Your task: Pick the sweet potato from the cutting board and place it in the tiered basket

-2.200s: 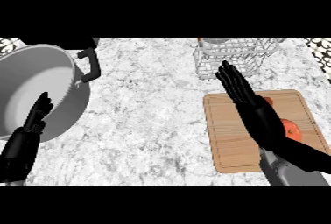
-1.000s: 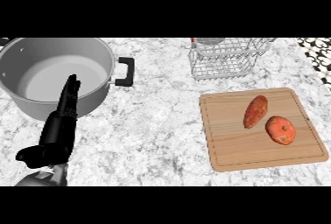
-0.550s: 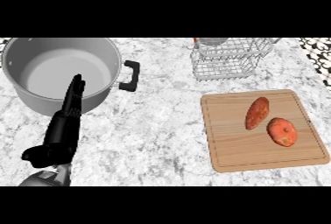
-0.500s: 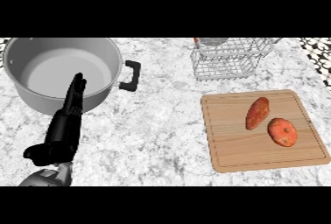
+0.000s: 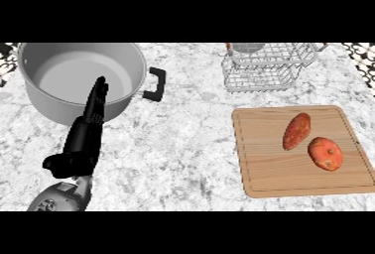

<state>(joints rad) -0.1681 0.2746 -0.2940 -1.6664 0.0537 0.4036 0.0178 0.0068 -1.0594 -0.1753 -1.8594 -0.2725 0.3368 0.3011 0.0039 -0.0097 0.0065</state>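
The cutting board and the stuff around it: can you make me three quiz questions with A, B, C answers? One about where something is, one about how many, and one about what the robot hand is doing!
1. Where is the tiered basket?
A. Beyond the cutting board
B. Inside the pot
C. On the cutting board

2. How many orange-red vegetables lie on the cutting board?
A. One
B. Two
C. Four

3. What is the left robot hand doing?
A. Holding the sweet potato
B. Gripping the pot's handle
C. Open, holding nothing

Answers:
1 A, the wire basket stands at the counter's far edge, past the board.
2 B, a long sweet potato and a rounder piece.
3 C, its fingers are straight, in front of the pot.
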